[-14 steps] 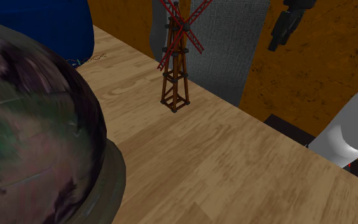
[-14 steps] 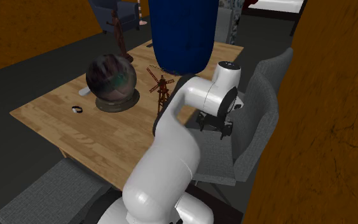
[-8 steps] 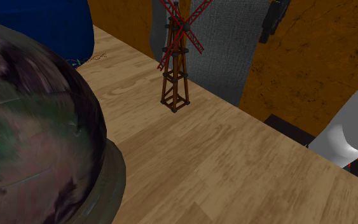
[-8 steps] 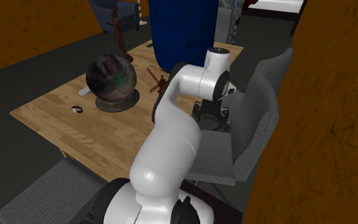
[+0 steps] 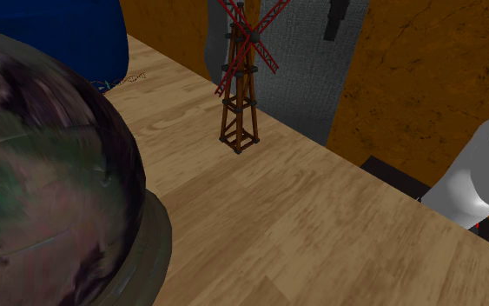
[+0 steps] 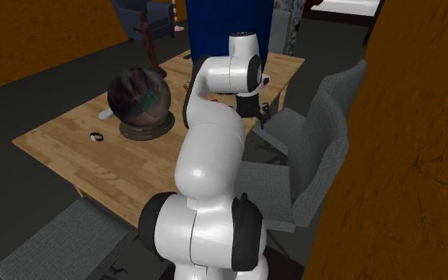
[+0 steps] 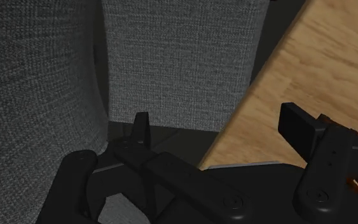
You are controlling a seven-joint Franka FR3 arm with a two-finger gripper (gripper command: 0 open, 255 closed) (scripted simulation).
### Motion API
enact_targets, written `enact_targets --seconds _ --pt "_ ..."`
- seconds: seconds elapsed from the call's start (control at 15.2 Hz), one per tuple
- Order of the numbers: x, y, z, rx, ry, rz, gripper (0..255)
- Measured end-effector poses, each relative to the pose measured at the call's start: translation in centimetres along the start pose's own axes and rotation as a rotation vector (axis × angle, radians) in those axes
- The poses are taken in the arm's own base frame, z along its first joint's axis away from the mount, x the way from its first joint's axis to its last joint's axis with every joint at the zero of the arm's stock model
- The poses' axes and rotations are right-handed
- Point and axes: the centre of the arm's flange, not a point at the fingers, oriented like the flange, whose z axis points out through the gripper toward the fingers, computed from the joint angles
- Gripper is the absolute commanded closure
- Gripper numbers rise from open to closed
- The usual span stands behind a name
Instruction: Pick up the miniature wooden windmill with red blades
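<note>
Noted windmill (image 5: 242, 83) upright near the table (image 5: 320, 217) edge by the grey chair (image 7: 177, 57), untouched. Observed gripper (image 7: 222, 127) apart from it, fingers spread, empty. Left outstanding: approach, grasp, lift.

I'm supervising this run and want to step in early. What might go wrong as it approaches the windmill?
1. The windmill is tall on a narrow base, close to the table edge; a sideways nudge might topple it off.
2. Its red blades spread wider than the tower, so the open gripper, over the grey chair, may snag them.
</note>
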Motion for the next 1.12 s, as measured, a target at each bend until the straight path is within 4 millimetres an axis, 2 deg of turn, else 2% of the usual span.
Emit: enact_targets --seconds 0.33,0.46,0.66,1.12 --pt "4.3 -4.6 -2.8 -0.072 0.007 -0.191 0" --pt "5.8 -7.6 -3.6 -0.1 0.011 -0.268 0" --pt "7.7 -10.9 -5.2 -0.143 0.016 -0.382 0" --pt "10.0 -19.9 -8.0 -0.239 0.026 -0.641 0"
